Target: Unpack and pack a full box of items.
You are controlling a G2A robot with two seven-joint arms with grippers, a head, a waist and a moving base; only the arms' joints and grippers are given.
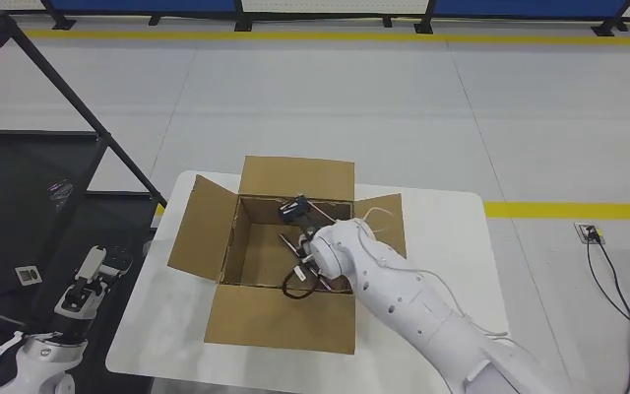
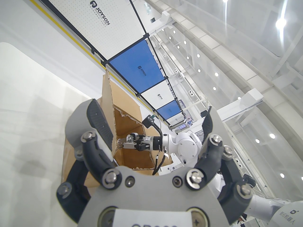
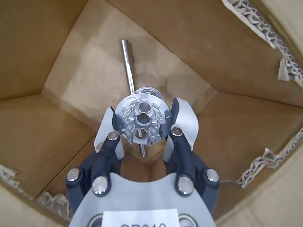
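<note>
Right wrist view puts my right fingers [image 3: 176, 112] narrowed onto a round, silvery cast-metal hub [image 3: 144, 122] with scalloped cut-outs, deep inside the brown corrugated cardboard box [image 3: 47, 36] with ragged, fluted flap edges. Beneath it a smooth, polished steel rod [image 3: 129, 67] lies on the scuffed box floor. My left fingers [image 2: 99, 121], with ribbed black pads, stand wide and hold nothing, off beside the white tabletop [image 1: 157, 335]. With so little inside, I judge unpacking is nearly over or packing has barely begun.

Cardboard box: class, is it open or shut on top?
Open: the box flaps spread outward, and the right gripper holds a metal disc inside it.
</note>
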